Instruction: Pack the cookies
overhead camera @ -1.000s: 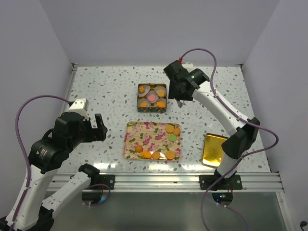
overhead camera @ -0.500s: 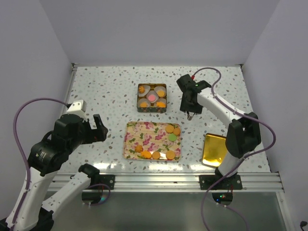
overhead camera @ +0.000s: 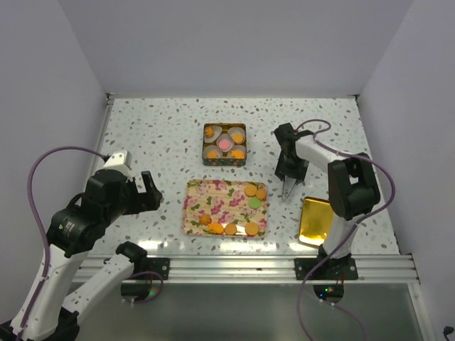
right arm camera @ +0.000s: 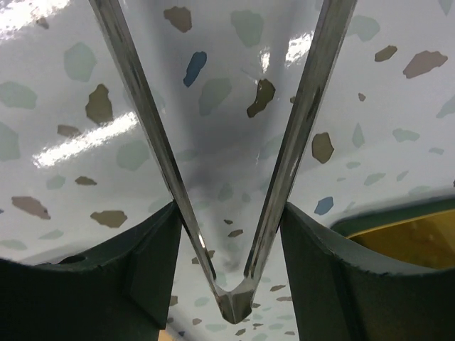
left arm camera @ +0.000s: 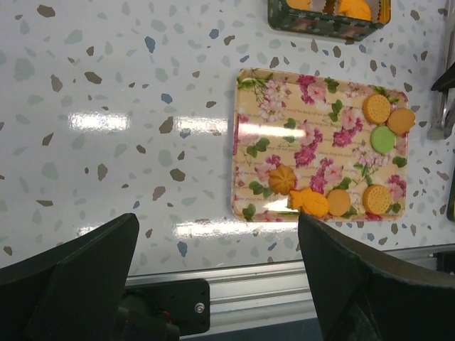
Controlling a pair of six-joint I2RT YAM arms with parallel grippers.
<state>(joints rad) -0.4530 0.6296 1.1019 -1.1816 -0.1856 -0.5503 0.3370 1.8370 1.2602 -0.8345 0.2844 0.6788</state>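
Orange cookies on the floral tray lie just left of the right claw (pinching metal tongs).

Free tabletop left — tray, tin centre

Quantities: one tray; seven cookies on it, six orange and one green; one tin containing one pink cookie plus orange ones, number not determinable; one gold lid; one pair of tweezers.
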